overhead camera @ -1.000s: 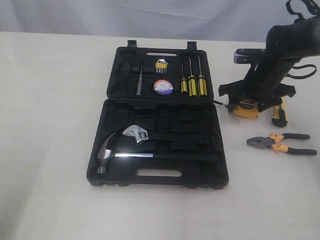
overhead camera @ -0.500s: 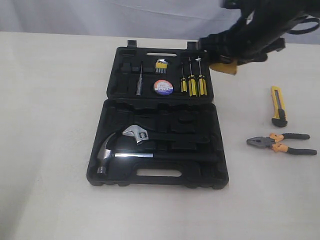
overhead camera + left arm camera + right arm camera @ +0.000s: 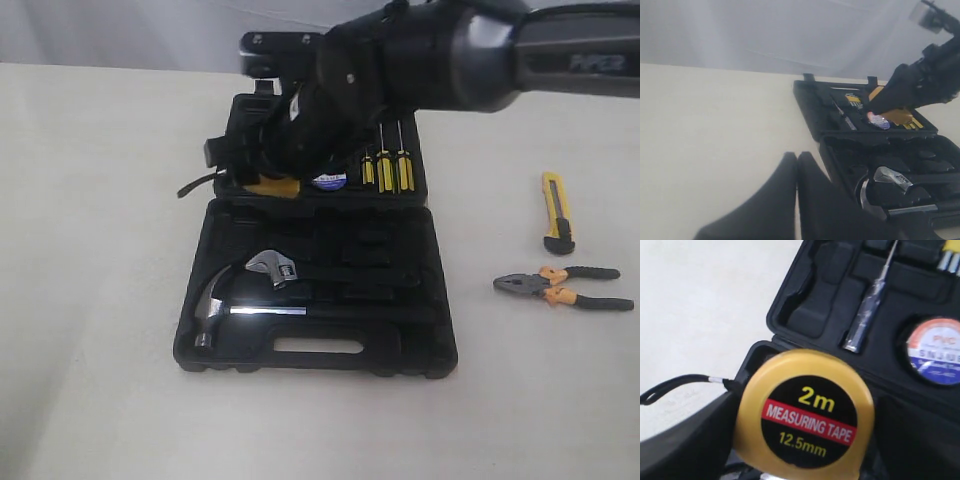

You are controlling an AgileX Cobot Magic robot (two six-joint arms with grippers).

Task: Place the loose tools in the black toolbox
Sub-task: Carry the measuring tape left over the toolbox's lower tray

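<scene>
- Pale beige worktop, grey backdrop behind, and the black toolbox lay open in the middle with the lid flat at the far side.
- Big change within 1 second: the right gripper had been down on the worktop to the right of the box, and here it was across the lid, over its left part near the hinge.
- It carried the yellow tape measure with it, clamped between both fingers, jaws spread wide around the case, its black strap dangling off to the side.
- That reads as the carry nearly done and the placing step coming up.
- The black tape roll sat in its round recess in the lid.
- The yellow-black utility knife and the pliers lay on the worktop right of the box, well apart from it, so 2 tools were left out.
- The left gripper was held up near the box's left side, fingers pressed together, holding nothing.
- Hard to make out: the arm hid most of the lid's upper half, so the recess under the tape measure could not be seen.
- How high it hung above the box, I couldn't tell.
- Both right fingers were cut off at the wrist picture's edge.
</scene>
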